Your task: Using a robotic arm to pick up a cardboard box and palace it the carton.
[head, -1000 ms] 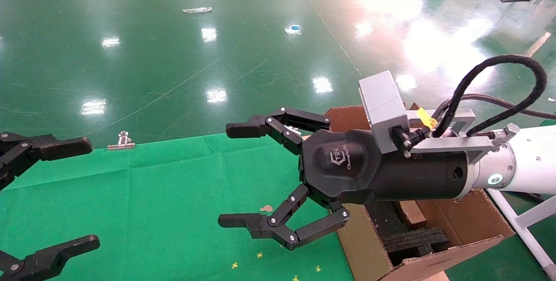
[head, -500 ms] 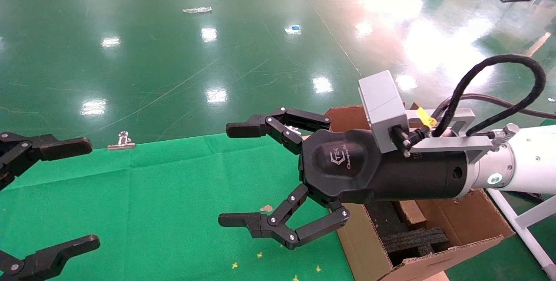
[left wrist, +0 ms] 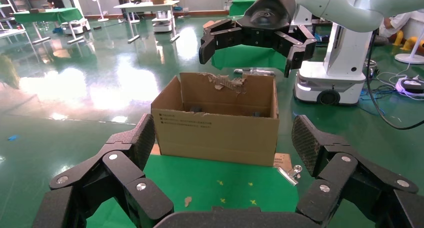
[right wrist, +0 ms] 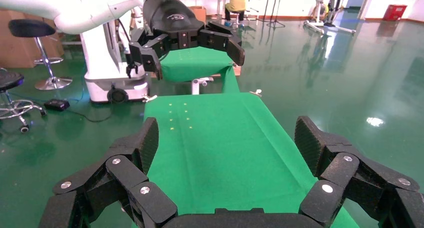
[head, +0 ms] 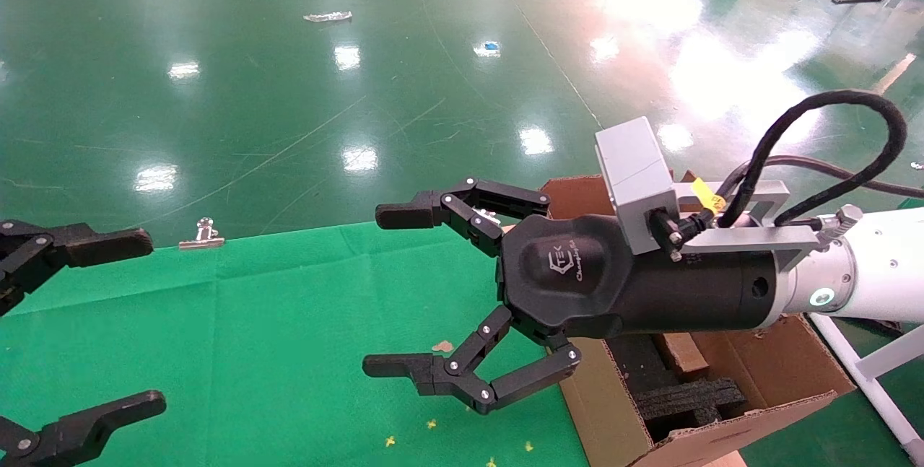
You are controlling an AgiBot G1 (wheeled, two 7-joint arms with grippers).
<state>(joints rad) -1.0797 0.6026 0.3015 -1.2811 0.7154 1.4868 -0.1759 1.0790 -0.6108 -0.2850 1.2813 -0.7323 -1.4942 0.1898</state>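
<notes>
Two grippers hang over a table draped in green cloth, both with fingers spread wide and nothing between them. On the right, the robotic arm, white-sleeved with a grey camera block and a looping black cable at its wrist, reaches in level from the side. Its right gripper is held above the cloth just left of the carton, released and empty.

At the cloth's left edge the left gripper shows only its black fingertips, likewise parted and holding nothing.

The carton is a large brown corrugated box standing at the table's right end, open at the top, with black foam inserts visible inside. From the left wrist camera, the carton shows its plain front wall with a small printed mark near one upper corner, and a rear flap standing upright with a ragged, torn top edge.

A small brown piece, possibly the cardboard box, lies inside the carton against the foam, mostly hidden by the right gripper's body; whether it carries a round hole cannot be told.

A metal binder clip grips the cloth's far edge, and small scraps dot the cloth near the carton.
</notes>
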